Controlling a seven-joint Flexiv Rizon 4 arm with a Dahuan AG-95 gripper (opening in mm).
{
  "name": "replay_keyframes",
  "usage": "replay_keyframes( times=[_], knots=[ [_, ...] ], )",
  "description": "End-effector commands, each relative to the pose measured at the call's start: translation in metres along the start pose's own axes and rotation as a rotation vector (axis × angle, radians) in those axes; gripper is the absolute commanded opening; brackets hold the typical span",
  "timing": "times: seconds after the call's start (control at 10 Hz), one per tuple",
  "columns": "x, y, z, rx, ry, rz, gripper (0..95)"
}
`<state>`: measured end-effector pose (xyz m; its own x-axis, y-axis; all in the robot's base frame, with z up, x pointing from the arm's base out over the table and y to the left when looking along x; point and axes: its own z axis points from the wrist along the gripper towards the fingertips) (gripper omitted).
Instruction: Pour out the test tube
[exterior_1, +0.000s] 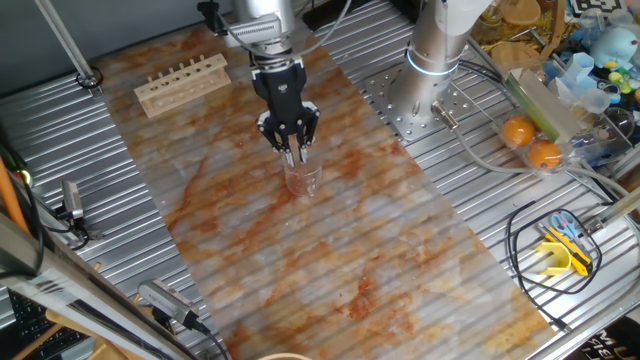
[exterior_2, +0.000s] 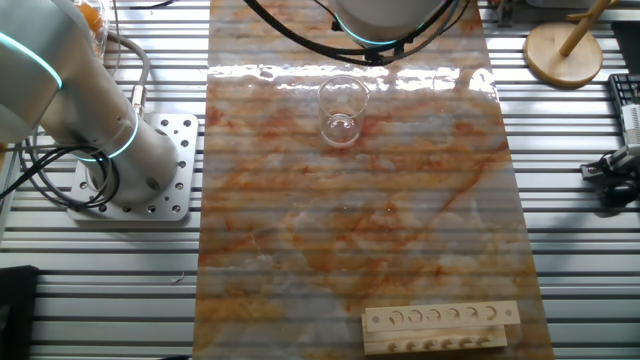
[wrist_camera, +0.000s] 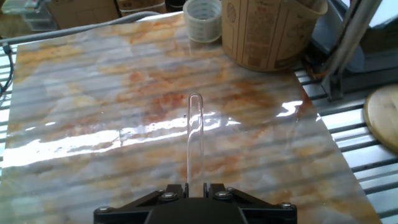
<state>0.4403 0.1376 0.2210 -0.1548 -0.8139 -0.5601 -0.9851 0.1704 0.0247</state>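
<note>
one slim clear glass test tube (wrist_camera: 194, 134) is sticking out from between the black two-finger gripper (wrist_camera: 196, 186), whose fingers are clamping its near end. in one fixed view the gripper (exterior_1: 297, 152) is hanging just above a wider clear glass beaker (exterior_1: 303, 178) standing upright on the marbled orange-grey mat (exterior_1: 330, 240). a pale wooden rack with a row of holes (exterior_1: 182, 82) is lying well apart, near the mat's edge.

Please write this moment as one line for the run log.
gripper: shut on slim clear glass test tube | position: above wider clear glass beaker | pale wooden rack: apart, holes empty
</note>
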Motion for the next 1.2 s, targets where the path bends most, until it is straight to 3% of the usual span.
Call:
replay_keyframes(
  times=[0.1,0.5,1.2],
  knots=[
    [0.0,-0.001,-0.001,-0.01,-0.008,-0.029,0.0],
    [0.002,-0.003,-0.007,-0.047,-0.077,-0.093,0.0],
    [-0.003,-0.003,-0.012,-0.063,-0.126,-0.082,0.0]
  ],
)
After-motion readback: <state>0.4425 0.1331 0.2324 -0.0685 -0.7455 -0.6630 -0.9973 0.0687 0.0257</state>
